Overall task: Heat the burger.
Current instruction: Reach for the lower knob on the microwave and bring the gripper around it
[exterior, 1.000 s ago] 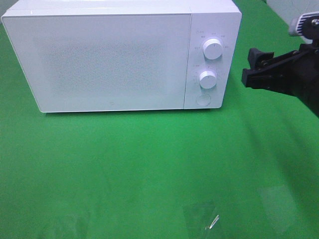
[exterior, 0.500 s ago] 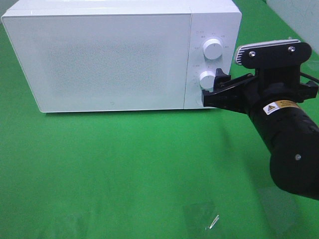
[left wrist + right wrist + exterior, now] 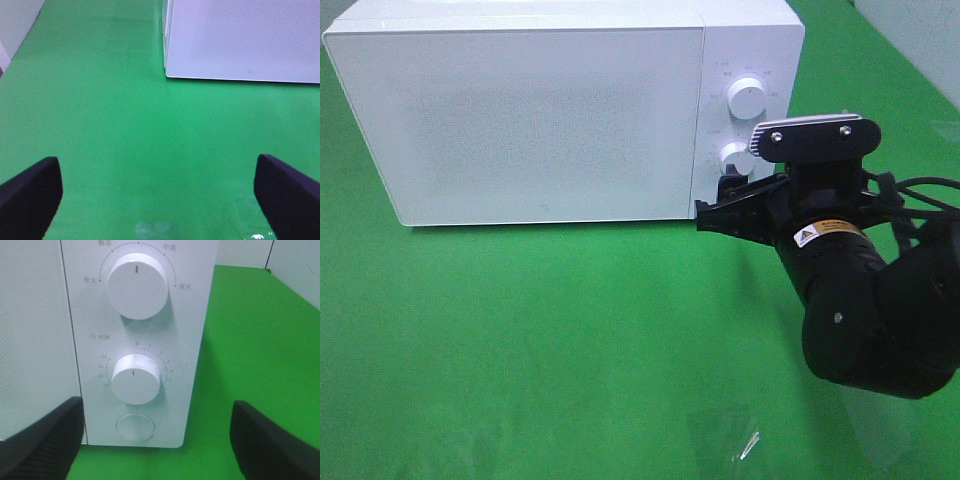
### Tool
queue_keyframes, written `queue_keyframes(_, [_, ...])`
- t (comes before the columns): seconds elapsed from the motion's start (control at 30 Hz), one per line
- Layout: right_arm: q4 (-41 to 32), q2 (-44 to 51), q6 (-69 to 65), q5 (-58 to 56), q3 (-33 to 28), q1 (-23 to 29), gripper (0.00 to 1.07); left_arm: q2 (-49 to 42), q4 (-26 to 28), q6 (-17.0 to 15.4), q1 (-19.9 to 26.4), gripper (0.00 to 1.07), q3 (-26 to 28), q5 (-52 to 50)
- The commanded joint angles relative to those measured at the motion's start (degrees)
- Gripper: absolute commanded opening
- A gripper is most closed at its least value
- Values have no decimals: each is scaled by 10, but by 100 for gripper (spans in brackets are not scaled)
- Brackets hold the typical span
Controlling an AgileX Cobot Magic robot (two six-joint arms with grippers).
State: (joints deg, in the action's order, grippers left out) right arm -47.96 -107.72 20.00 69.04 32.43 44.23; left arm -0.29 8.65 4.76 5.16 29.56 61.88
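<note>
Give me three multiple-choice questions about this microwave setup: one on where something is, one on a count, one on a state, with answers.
1. Where is the right end effector?
A) in front of the microwave's control panel
B) above the microwave's roof
C) at the door's far left edge

2. How many round knobs does that panel carry?
A) one
B) two
C) four

3. How is the microwave door?
A) swung wide open
B) shut
C) taken off

Answers:
1 A: the right wrist view looks straight at the panel between the open fingers.
2 B: one knob sits above the other, with a round button below them.
3 B: the door lies flush with the panel.
</note>
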Motion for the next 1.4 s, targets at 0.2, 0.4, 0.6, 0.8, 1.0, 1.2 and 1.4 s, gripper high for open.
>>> queue_keyframes(0.2, [15, -45, -19, 49, 54, -18, 76, -9, 1, -1, 1, 98, 1, -7])
queue_keyframes(0.4, [44, -66, -19, 48, 75, -38, 76, -9, 1, -1, 1, 98, 1, -7])
queue_keyframes(0.6, [63, -84, -19, 44, 93, -51, 76, -9, 1, -1, 1, 98, 1, -7])
queue_keyframes(0.8, [80, -106, -19, 38, 119, -62, 76, -9, 1, -1, 1, 98, 1, -7])
queue_keyframes(1.0, [87, -116, -18, 34, 131, -69, 76, -9, 0, -1, 1, 98, 1, -7])
queue_keyframes(1.2, [96, -127, -18, 32, 141, -83, 76, -9, 0, -1, 1, 98, 1, -7])
queue_keyframes(1.4, [99, -136, -18, 24, 155, -83, 76, -9, -1, -1, 1, 98, 1, -7])
